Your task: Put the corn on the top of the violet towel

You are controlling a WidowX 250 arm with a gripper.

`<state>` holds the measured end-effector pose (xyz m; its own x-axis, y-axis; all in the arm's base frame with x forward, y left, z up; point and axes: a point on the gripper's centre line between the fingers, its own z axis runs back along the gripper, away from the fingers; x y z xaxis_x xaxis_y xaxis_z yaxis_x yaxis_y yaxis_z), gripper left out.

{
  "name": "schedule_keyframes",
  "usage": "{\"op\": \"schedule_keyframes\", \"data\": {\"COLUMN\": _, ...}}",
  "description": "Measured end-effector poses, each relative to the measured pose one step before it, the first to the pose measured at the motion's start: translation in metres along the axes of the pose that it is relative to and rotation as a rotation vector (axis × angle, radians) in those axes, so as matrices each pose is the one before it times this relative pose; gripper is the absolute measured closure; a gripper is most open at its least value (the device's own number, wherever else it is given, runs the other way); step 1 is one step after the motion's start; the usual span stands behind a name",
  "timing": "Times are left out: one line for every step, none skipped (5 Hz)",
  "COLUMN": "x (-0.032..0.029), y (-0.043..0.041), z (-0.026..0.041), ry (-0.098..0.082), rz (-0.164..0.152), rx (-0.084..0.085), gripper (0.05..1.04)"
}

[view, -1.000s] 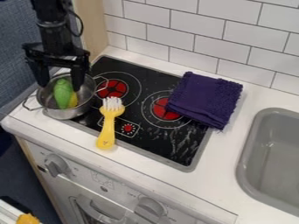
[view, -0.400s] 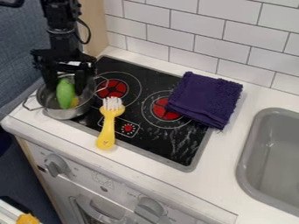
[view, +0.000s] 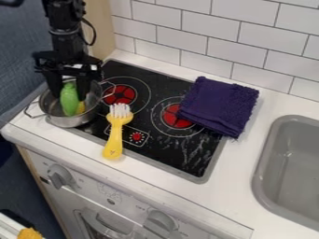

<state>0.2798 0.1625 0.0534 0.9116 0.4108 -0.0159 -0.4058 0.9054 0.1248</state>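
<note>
The black gripper [view: 70,93] hangs at the upper left with its fingertips down inside the metal pot, shut on the corn. The corn [view: 69,100], green on its near side with some yellow at its lower right, stands steeply in the pot [view: 72,122] between the two fingers. The violet towel [view: 218,106] lies folded, partly over the right rear of the black stove top and partly on the white counter.
A yellow brush [view: 114,137] with white bristles lies on the stove [view: 177,161], just right of the pot. The grey sink [view: 268,186] is at the right; a white tiled wall [view: 205,28] stands behind.
The gripper has moved slightly right, and its fingers have drawn together around the corn. The corn has shifted a little to the right within the pot. Towel and brush have stayed put.
</note>
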Motion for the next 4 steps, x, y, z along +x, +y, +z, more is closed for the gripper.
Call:
{"op": "schedule_keyframes", "data": {"x": -0.00078, "y": -0.02725, "z": 0.0408, "ry": -0.0757, "rz": -0.0331, "rx": -0.0228, "gripper": 0.459}}
{"op": "schedule_keyframes", "data": {"x": 0.01017, "y": -0.05722, "z": 0.02743, "ry": -0.0587, "rz": -0.136, "rx": -0.0583, "gripper": 0.459}}
{"op": "schedule_keyframes", "data": {"x": 0.01537, "y": -0.05226, "z": -0.01611, "ry": 0.024, "rz": -0.1376, "rx": -0.0644, "gripper": 0.459}}
{"op": "schedule_keyframes", "data": {"x": 0.01359, "y": -0.05534, "z": -0.01505, "ry": 0.0031, "rz": -0.0996, "rx": -0.0135, "gripper": 0.459}}
